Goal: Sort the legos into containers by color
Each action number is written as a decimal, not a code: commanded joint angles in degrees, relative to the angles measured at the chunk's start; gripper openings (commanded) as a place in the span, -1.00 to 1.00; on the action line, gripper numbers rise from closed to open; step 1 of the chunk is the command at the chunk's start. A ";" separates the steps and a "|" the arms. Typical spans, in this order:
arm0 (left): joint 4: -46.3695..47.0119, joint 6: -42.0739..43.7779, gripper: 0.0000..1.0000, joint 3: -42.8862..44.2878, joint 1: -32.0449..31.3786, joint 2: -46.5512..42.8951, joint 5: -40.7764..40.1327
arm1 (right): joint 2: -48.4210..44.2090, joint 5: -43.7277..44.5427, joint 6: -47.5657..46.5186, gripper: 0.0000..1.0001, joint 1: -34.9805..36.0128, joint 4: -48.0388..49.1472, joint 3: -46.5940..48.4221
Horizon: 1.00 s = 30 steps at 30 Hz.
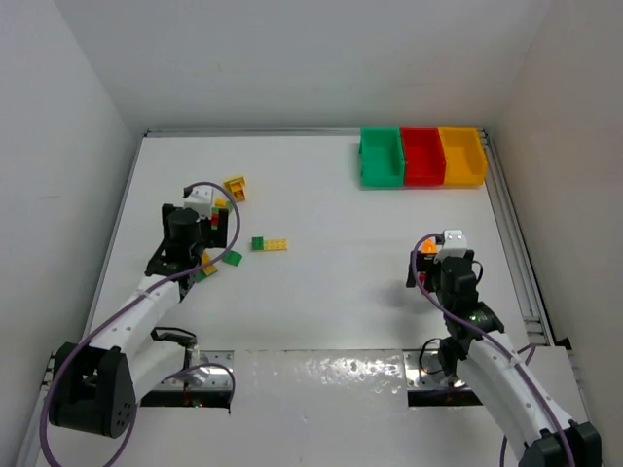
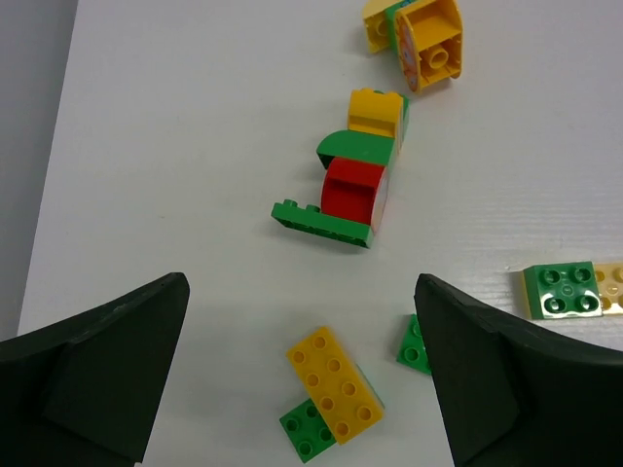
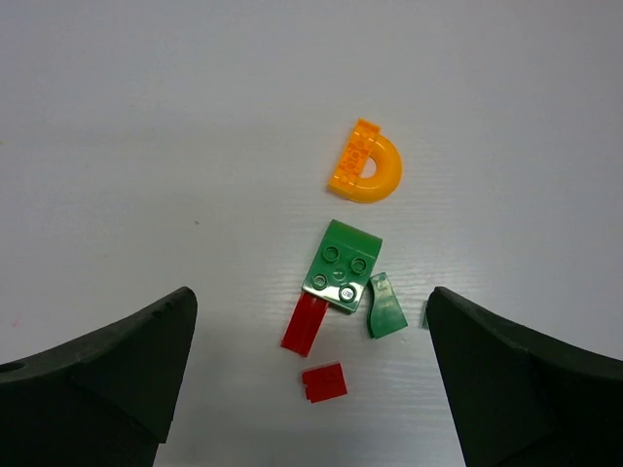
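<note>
My left gripper (image 2: 300,292) is open and empty above a yellow two-by-four brick (image 2: 336,384) that lies on a green brick (image 2: 310,428). Another green brick (image 2: 414,345) sits by the right finger. Beyond them lie a green, red and yellow stack (image 2: 350,185) and yellow pieces (image 2: 419,34). My right gripper (image 3: 311,297) is open and empty over a green plate (image 3: 341,266), two red pieces (image 3: 324,381), a green curved piece (image 3: 385,306) and an orange arch (image 3: 367,165). The green bin (image 1: 382,156), red bin (image 1: 422,156) and yellow-orange bin (image 1: 461,156) stand side by side at the far right.
A joined green and yellow brick pair (image 1: 270,243) lies mid-table, right of the left arm (image 1: 185,233). The right arm (image 1: 453,282) is near the right side. White walls enclose the table, with a rail along the right edge (image 1: 516,253).
</note>
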 commanded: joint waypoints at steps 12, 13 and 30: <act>-10.82 -1.15 1.00 13.35 -0.78 5.41 -6.52 | 23.96 13.25 11.48 -0.28 0.11 -28.29 35.98; -12.48 -0.62 1.00 14.41 -0.78 5.32 -0.92 | 28.51 13.17 12.19 -0.40 0.02 -31.71 39.92; -7.31 -3.78 0.99 8.70 -1.49 -2.94 3.36 | 64.76 3.94 19.58 0.41 -6.48 -28.33 49.71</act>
